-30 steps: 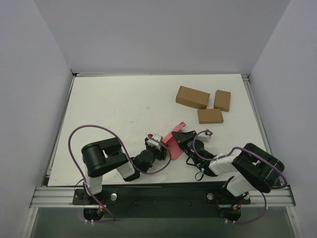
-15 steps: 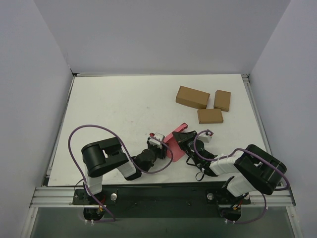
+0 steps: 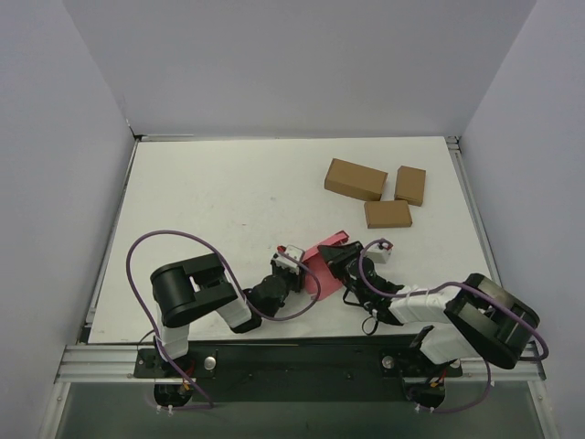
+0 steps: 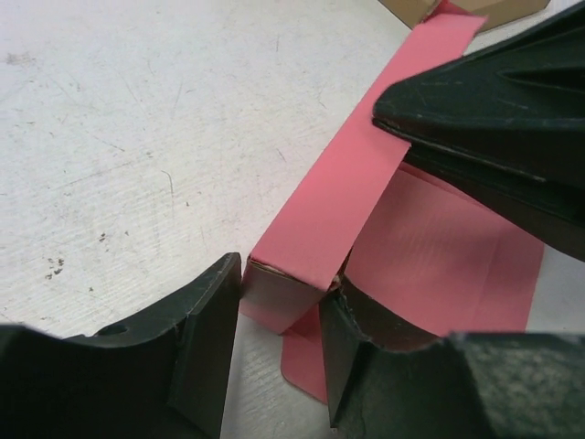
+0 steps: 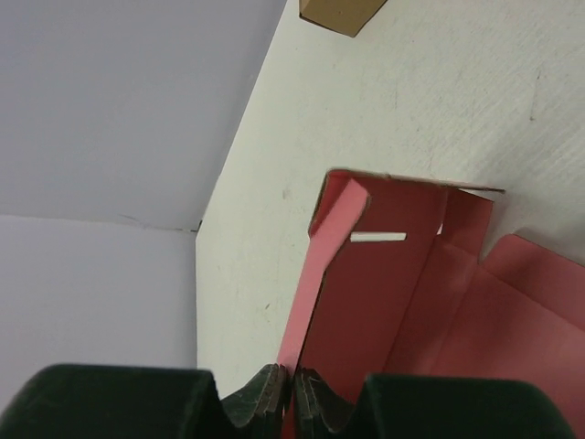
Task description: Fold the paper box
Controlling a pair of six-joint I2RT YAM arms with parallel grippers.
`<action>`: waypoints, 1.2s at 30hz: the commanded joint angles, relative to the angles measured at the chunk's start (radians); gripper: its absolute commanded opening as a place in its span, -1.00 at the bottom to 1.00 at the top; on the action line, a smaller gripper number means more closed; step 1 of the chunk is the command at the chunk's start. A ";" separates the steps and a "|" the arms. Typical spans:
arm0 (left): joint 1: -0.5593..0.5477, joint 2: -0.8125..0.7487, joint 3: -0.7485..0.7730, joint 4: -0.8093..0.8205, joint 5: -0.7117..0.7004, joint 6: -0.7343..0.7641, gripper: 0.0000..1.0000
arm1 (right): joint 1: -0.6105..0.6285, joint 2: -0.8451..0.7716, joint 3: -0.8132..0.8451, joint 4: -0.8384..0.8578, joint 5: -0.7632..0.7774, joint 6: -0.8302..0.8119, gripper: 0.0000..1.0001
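The paper box (image 3: 322, 261) is a pink-red card, partly folded, near the table's front centre between my two grippers. My left gripper (image 3: 291, 272) holds its left end. In the left wrist view the jaws (image 4: 281, 285) close round a folded corner of the card (image 4: 329, 183). My right gripper (image 3: 345, 261) is at its right side. In the right wrist view it (image 5: 292, 382) is shut on a raised side wall of the card (image 5: 384, 293), which stands upright with a slot cut near its far end. The right gripper's black finger (image 4: 494, 110) presses on the strip.
Three brown cardboard boxes (image 3: 355, 178) (image 3: 410, 185) (image 3: 388, 213) lie at the back right of the white table (image 3: 210, 201). One shows at the top edge of the right wrist view (image 5: 338, 14). Grey walls enclose the table on three sides.
The right arm's elbow has swung right and the gripper has turned the card, so more of its pink face shows from above. The left gripper has crept slightly to the right, still at the card.
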 commanded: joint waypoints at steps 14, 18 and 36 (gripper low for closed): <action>0.118 -0.207 -0.099 0.164 0.210 -0.088 -0.84 | 0.051 -0.567 0.101 -0.757 0.056 -0.359 0.25; 0.211 -0.329 -0.184 0.087 0.535 -0.142 -0.86 | 0.018 -0.722 0.148 -0.954 -0.001 -0.616 0.39; 0.361 -0.890 -0.130 -0.663 1.102 -0.192 -0.85 | -0.122 -0.721 0.414 -1.215 -0.332 -1.093 0.43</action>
